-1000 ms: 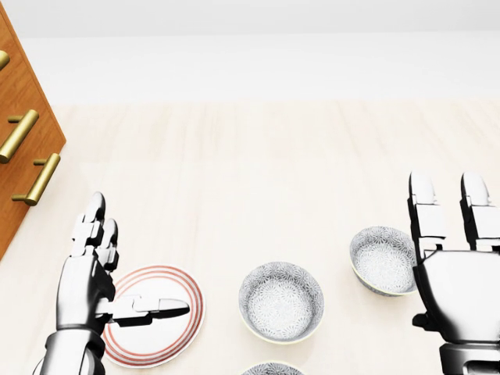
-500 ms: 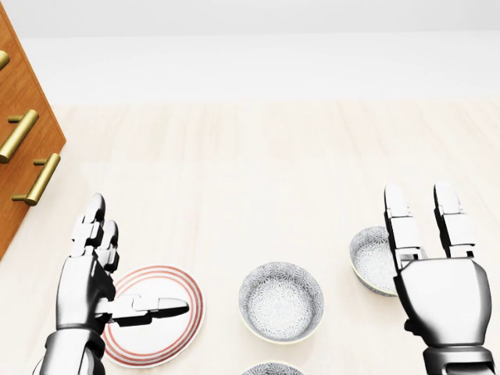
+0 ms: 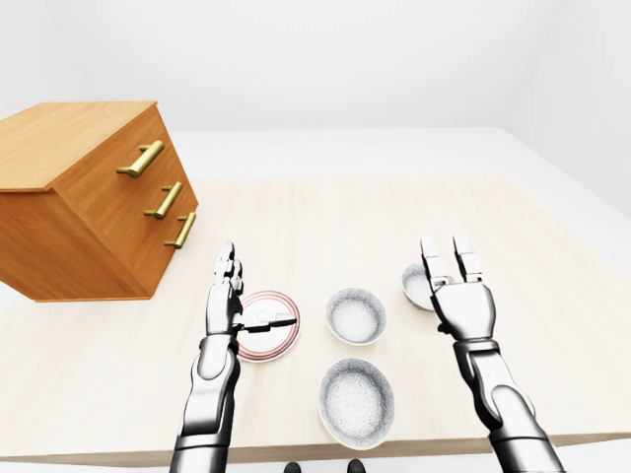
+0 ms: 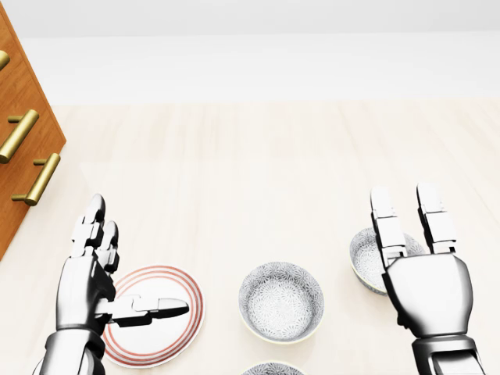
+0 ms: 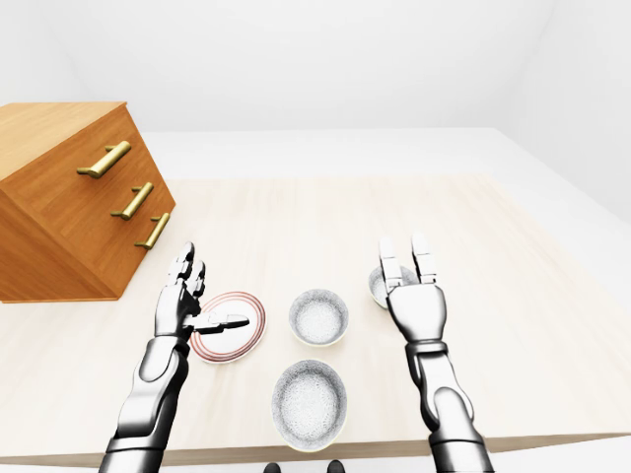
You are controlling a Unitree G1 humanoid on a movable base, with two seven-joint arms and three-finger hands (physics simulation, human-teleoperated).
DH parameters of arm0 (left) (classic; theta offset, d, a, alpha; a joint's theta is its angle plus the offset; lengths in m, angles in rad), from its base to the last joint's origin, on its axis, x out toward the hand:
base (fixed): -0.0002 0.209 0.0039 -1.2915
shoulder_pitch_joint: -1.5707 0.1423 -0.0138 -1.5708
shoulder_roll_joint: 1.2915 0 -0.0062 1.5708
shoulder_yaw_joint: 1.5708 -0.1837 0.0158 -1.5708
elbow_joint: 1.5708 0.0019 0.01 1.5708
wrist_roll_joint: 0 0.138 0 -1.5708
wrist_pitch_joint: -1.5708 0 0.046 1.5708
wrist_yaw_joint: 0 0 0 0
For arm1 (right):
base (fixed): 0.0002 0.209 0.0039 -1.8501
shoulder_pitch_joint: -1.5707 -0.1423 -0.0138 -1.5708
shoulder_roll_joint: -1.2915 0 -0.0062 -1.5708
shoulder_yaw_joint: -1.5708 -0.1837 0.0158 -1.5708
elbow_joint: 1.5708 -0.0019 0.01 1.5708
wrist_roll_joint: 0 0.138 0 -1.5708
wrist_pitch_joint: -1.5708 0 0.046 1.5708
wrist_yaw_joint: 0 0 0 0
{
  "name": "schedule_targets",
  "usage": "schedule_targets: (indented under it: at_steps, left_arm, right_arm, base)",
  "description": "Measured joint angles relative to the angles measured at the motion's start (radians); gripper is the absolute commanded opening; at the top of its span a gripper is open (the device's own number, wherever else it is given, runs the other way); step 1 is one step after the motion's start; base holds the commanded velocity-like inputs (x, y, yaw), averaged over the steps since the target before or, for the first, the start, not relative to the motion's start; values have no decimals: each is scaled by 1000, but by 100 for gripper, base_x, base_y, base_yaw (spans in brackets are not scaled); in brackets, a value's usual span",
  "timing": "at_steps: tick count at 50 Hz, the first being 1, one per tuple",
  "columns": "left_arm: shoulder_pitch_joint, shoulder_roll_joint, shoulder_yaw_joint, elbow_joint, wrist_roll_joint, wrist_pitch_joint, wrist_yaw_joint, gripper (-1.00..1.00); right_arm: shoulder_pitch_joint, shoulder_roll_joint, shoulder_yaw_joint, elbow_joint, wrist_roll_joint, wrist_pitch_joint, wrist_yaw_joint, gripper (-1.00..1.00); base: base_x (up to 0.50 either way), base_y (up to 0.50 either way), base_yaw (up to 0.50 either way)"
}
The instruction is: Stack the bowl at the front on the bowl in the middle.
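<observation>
Your left hand (image 3: 225,310) and right hand (image 3: 461,305): fingers spread, empty. Pinch front bowl (image 3: 356,401) by its rim; likely rigid, slick, breakable.

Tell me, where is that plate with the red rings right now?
In the left-eye view the red-ringed plate lies on the table just left of the middle bowl; the left hand reaches its thumb across it.

All three cams sit on the head, tilted down at the pale wooden tabletop (image 3: 325,217). Head view is closest in, clipping the orange-brown wooden drawer chest with brass handles (image 4: 19,86) at left and the nearest grey patterned bowl (image 4: 272,368) at the bottom. Both eye views are wider and nearly match, just shifted sideways.
</observation>
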Motion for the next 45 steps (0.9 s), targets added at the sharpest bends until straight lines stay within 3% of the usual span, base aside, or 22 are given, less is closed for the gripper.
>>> schedule_targets:
  at_steps: [45]
  left_arm:
    - [0, 0, -1, 9, 1, -9, 0, 100]
  right_arm:
    - [-245, -72, 56, 472, 33, 0, -25, 100]
  base:
    - [0, 0, 0]
